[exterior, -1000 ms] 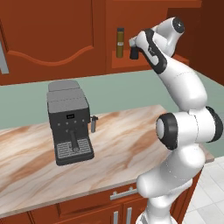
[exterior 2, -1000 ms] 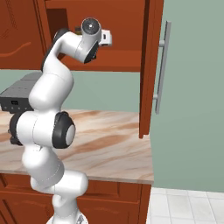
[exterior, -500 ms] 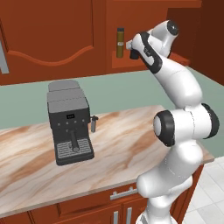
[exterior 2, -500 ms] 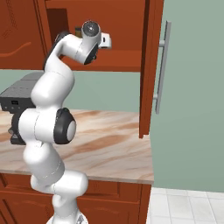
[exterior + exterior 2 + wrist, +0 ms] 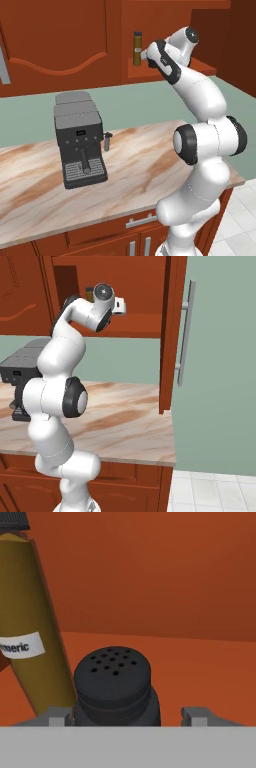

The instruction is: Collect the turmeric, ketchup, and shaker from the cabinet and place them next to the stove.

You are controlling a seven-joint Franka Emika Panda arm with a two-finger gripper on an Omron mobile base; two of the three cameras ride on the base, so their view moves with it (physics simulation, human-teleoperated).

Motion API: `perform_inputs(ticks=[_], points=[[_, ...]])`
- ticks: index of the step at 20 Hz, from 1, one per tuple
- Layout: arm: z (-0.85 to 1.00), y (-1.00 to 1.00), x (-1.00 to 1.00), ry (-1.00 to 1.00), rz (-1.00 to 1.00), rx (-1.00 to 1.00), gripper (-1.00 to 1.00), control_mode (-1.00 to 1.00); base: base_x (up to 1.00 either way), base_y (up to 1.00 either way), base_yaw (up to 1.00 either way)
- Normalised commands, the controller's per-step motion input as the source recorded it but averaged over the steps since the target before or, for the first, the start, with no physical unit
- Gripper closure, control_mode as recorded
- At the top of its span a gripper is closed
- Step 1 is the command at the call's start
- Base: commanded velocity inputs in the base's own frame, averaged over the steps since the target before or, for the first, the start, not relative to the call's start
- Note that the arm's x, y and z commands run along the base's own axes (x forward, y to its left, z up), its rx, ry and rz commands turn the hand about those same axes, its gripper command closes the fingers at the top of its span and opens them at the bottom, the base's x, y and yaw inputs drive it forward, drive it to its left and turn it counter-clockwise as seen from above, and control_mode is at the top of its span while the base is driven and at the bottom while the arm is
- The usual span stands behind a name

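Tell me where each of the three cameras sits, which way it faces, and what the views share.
Left base view: behind the arm's left, facing the marble counter and dark grey espresso machine; white arm rises lower right.
Right base view: behind its right, facing the red-brown wooden cabinet; arm rises lower left.
Hand view: on the hand, facing the squat black shaker between the gripper fingertips.
Shared: the slim olive-brown turmeric jar in the left base and hand views.

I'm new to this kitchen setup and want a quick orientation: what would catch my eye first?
The white arm reaches up into the red-brown cabinet, its hand straddling the small black shaker on the shelf. Right beside the shaker stands the tall olive turmeric jar with its pale label. Lower down, a dark grey espresso machine sits on the marbled counter.
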Motion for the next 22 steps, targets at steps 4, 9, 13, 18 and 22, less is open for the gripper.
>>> perform_inputs(ticks=[4, 9, 13, 18, 22], points=[[-0.1, 0.0, 0.02, 0.0, 0.01, 0.0, 1.0, -1.0, 0.0, 0.0, 0.0], [-0.03, -0.01, 0.0, 0.0, 0.0, 0.0, 1.0, -1.0, 0.0, 0.0, 0.0], [-0.01, -0.24, -0.1, -0.02, 0.0, 0.02, 1.0, -1.0, 0.0, 0.0, 0.0], [-0.02, -0.23, -0.3, -0.01, -0.01, 0.0, 1.0, -1.0, 0.0, 0.0, 0.0], [-0.09, -0.1, -0.42, -0.03, 0.0, 0.0, 1.0, -1.0, 0.0, 0.0, 0.0]])
